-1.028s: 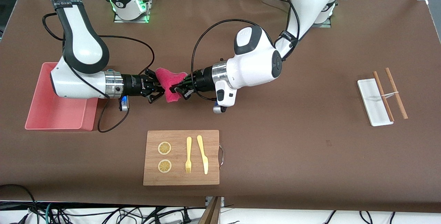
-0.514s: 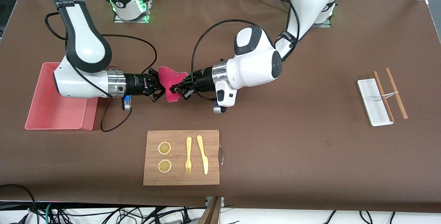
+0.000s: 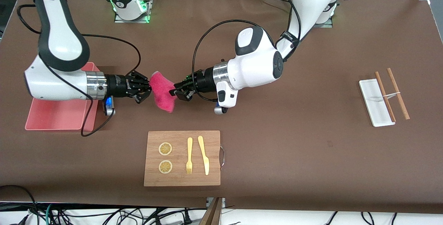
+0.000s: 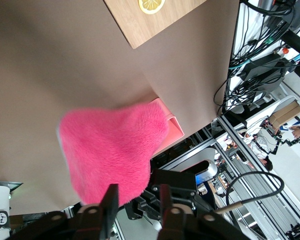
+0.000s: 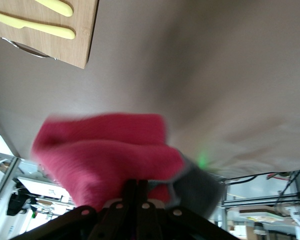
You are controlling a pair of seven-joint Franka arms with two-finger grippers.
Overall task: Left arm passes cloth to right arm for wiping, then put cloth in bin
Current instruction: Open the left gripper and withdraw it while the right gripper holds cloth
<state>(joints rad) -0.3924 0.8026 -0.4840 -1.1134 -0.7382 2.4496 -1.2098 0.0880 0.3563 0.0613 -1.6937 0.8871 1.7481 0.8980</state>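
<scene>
The magenta-pink cloth (image 3: 162,91) hangs in the air over the bare table between the two grippers. My right gripper (image 3: 149,87) is shut on one end of it; in the right wrist view the fingers (image 5: 140,187) pinch the cloth (image 5: 110,150). My left gripper (image 3: 175,91) is open, just off the cloth's other end. In the left wrist view its gripper (image 4: 137,200) stands apart, with the cloth (image 4: 110,150) in front of it. The salmon-pink bin (image 3: 52,116) stands at the right arm's end, partly hidden by that arm. Its corner shows in the left wrist view (image 4: 172,127).
A wooden cutting board (image 3: 182,158) with two lemon slices, a yellow fork and a yellow knife lies nearer the front camera. A small white tray (image 3: 375,102) and two chopsticks (image 3: 398,93) lie toward the left arm's end. Cables trail from both wrists.
My left gripper has opened and let go of the cloth. My right gripper has pulled back toward the bin with the cloth in it. The left arm has stayed in place.
</scene>
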